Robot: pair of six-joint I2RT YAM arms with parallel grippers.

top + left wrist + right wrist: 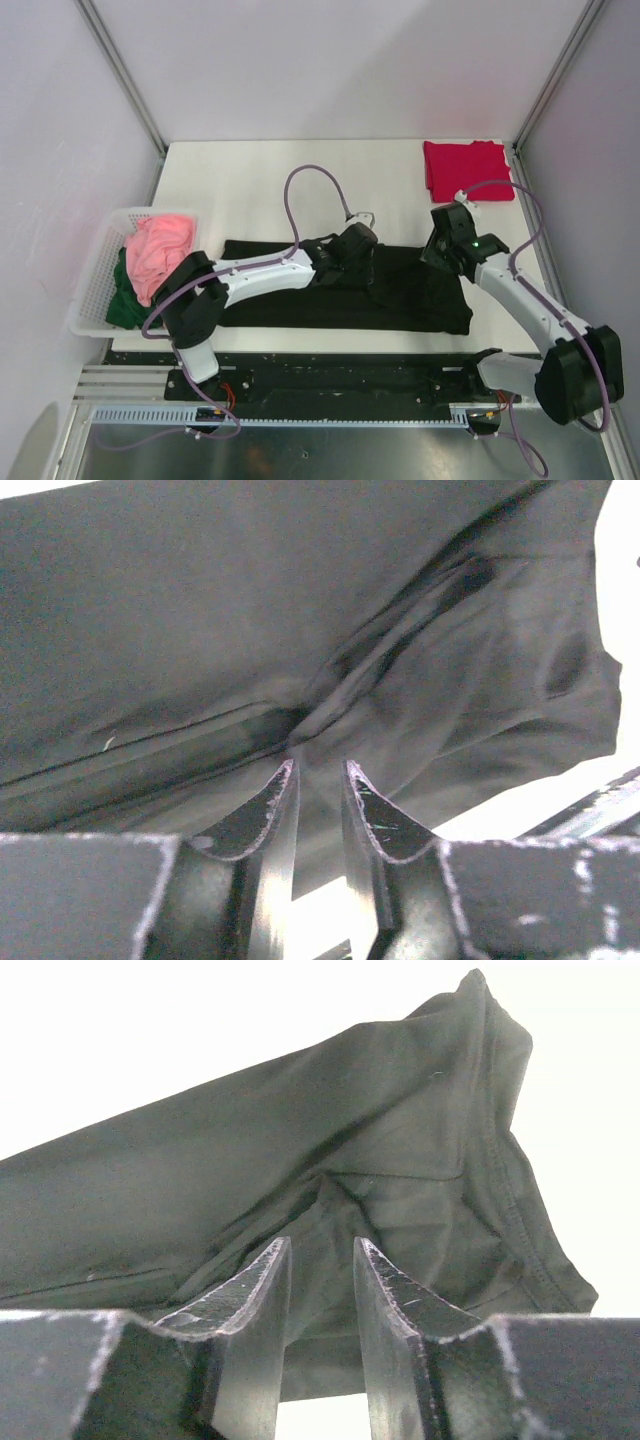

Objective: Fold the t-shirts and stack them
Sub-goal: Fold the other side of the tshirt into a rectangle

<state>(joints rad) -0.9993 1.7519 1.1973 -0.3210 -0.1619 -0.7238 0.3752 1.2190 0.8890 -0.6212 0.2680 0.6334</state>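
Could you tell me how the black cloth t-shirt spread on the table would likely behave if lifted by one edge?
Probably floppy: the black cloth t-shirt bunches into soft creases at the left pincer. It would likely sag and unfold, since its hem curls loosely near the right pincer. It looks thin, so presumably light.

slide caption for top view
Top view: left gripper and right gripper at a black t-shirt; folded red t-shirt far right; pink garment and green garment in the basket
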